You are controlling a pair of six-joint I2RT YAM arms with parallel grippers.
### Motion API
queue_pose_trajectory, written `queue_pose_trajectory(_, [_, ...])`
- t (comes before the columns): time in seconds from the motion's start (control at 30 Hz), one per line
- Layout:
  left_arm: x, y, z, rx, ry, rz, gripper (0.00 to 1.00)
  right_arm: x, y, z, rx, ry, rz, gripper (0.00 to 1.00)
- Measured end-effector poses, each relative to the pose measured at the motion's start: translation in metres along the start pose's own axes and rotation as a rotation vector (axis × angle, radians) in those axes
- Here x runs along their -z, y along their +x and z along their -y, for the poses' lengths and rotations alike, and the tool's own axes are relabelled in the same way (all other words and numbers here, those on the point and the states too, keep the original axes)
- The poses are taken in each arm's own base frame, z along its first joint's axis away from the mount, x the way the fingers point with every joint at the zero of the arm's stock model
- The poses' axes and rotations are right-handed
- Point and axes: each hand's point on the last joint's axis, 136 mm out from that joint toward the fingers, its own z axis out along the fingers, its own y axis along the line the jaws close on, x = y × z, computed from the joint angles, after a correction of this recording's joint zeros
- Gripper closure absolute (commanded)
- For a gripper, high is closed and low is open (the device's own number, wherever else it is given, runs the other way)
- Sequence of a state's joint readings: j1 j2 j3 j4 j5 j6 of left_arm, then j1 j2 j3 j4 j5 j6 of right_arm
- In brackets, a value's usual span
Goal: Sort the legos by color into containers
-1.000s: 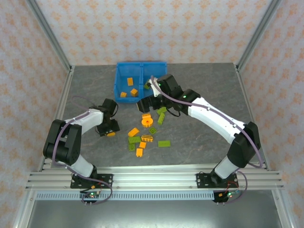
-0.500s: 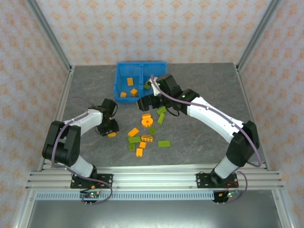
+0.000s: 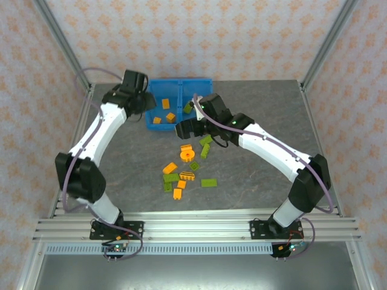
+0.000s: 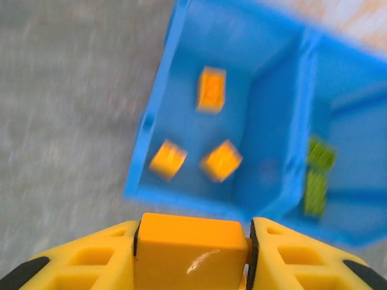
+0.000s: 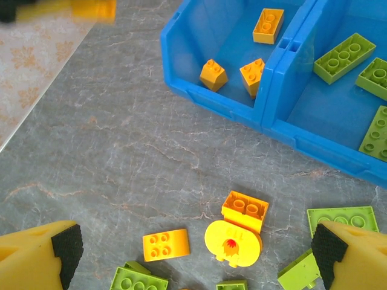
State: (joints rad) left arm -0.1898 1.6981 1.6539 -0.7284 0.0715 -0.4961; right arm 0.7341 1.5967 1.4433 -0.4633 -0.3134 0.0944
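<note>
Sitting at the bench's (image 3: 254, 121) 12 o'clock, the bins (image 3: 199, 86) hold orange left, green right. Left end effector (image 4: 191, 275) grips an orange brick (image 4: 188, 241) at the bins' 10 o'clock, likely to drop it in; right end effector (image 5: 196, 260) hangs wide open over loose legos (image 3: 181, 172) mid-bench.

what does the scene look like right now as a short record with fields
left jaws: shut on an orange brick, held up close to the left bin
right jaws: open, empty, hovering over the loose bricks
left bin: three orange bricks
right bin: green bricks, three visible
table: unsorted orange and green pieces, plus a round yellow piece
</note>
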Motion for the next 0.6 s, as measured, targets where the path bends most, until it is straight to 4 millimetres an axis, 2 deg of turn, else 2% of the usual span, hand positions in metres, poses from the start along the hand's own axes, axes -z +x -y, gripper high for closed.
queue_pose_trajectory(0.07, [-0.015,-0.031,0.015,-0.009,-0.007,0.052,0.63,0.0,0.0,0.0,-0.007,0.003,0.002,0.01])
queue_pose_trajectory(0.17, [-0.053,-0.067,0.034,-0.033,-0.026,0.097,0.62,0.002,-0.001,0.001,-0.018,0.006,0.007,0.01])
queue_pose_trajectory(0.27, [-0.098,-0.081,0.043,-0.055,-0.054,0.108,0.62,0.006,-0.004,0.0,-0.028,0.005,0.019,0.01])
queue_pose_trajectory(0.33, [-0.129,-0.077,0.042,-0.073,-0.081,0.087,0.62,0.012,-0.008,-0.002,-0.034,0.002,0.033,0.01])
queue_pose_trajectory(0.47, [-0.179,-0.051,0.031,-0.089,-0.129,0.005,0.58,0.024,-0.015,-0.005,-0.041,-0.006,0.064,0.01])
queue_pose_trajectory(0.6, [-0.193,-0.029,0.021,-0.095,-0.159,-0.063,0.39,0.03,-0.017,-0.006,-0.046,-0.009,0.08,0.01])
